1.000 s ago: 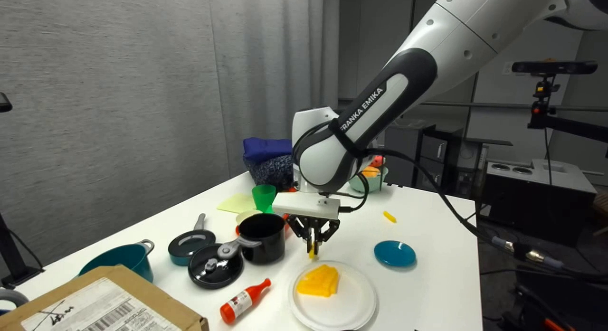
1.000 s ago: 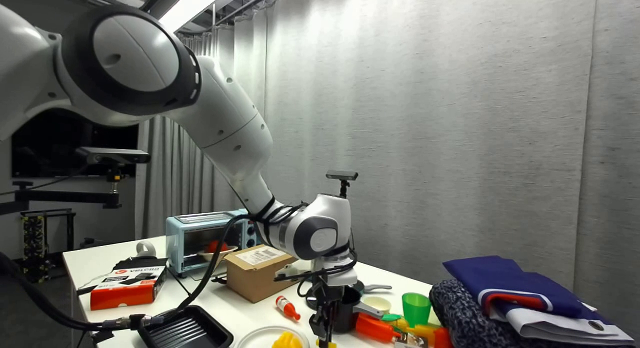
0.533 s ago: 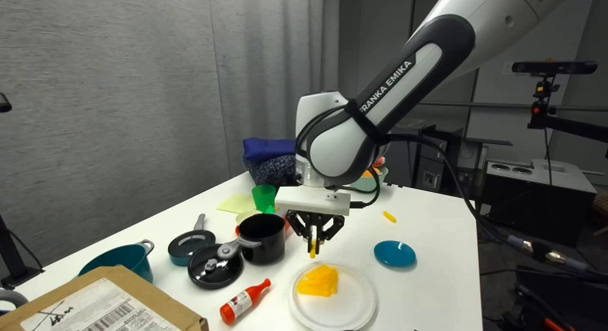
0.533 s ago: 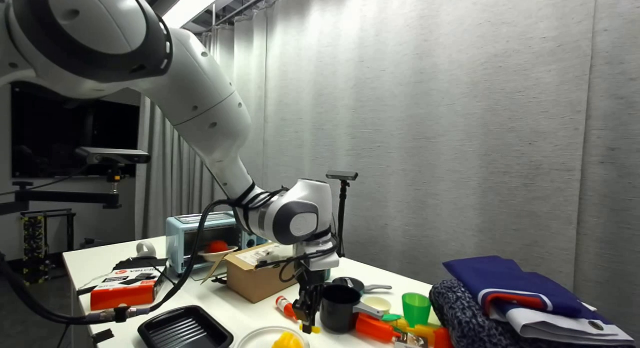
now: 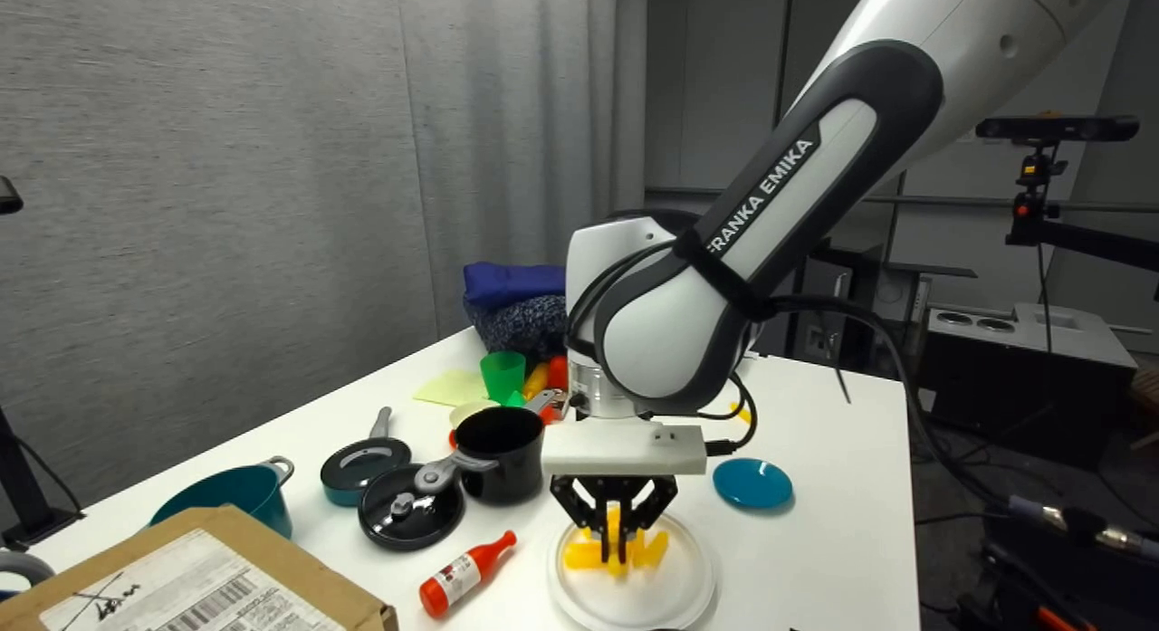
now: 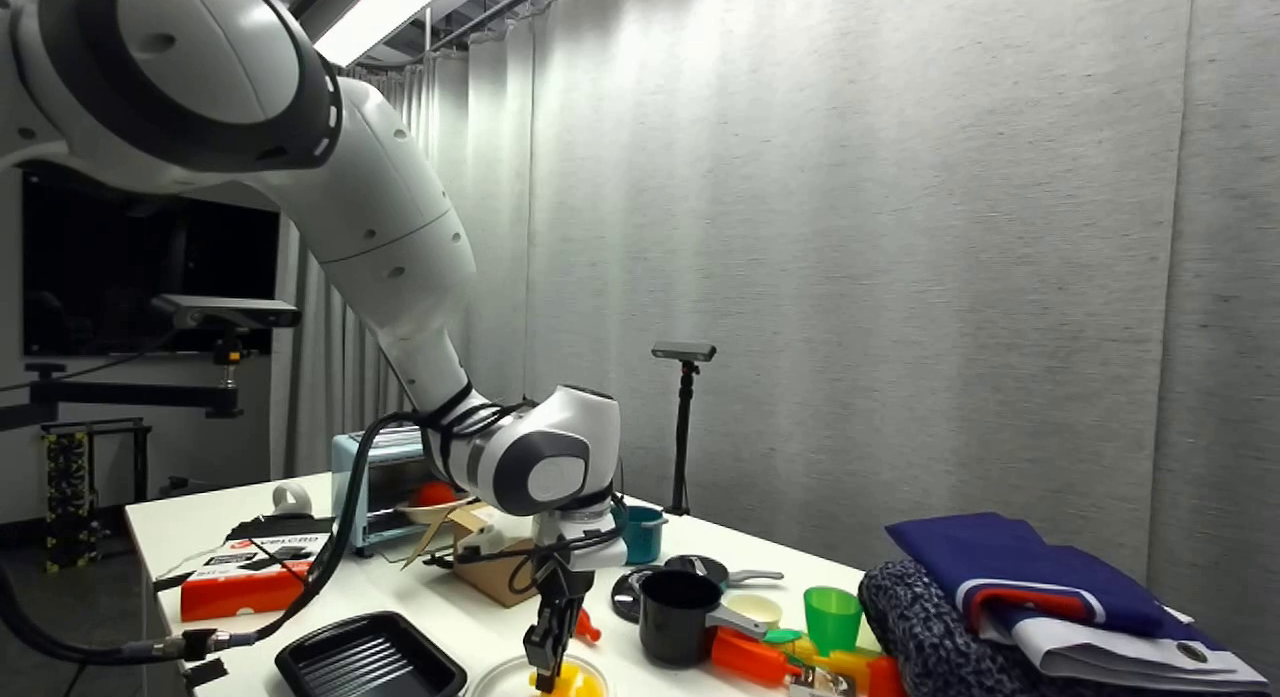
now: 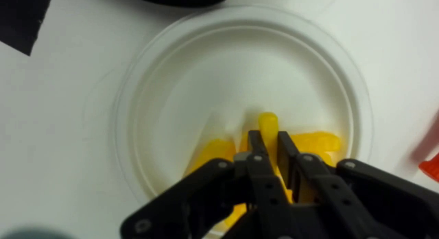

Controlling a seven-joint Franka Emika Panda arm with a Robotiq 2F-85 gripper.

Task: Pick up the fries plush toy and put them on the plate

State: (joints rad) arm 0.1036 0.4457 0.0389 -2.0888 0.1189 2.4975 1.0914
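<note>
My gripper point(image 5: 614, 549) is over the round white plate point(image 5: 634, 604), low among the fries, and is shut on one yellow fry point(image 7: 268, 124). The held fry's end sticks out past the fingertips in the wrist view. Several other fries point(image 5: 584, 556) lie on the plate under and around the fingers; they also show in the wrist view point(image 7: 315, 141), partly hidden by the gripper. Whether the held fry touches them I cannot tell. In an exterior view another fry point(image 5: 742, 413) lies on the table behind the arm, partly covered by cables.
A teal-blue dish point(image 5: 753, 483) sits beside the plate. A red bottle point(image 5: 466, 572), black pot point(image 5: 498, 454) and black lid point(image 5: 412, 509) stand on the plate's opposite side. A cardboard box point(image 5: 199, 577) is at a corner. A black ridged tray point(image 6: 370, 657) lies near the plate.
My gripper has carried the held fry from beside the black pot to above the plate, then lowered it among the fries there. The gripper stays shut.
</note>
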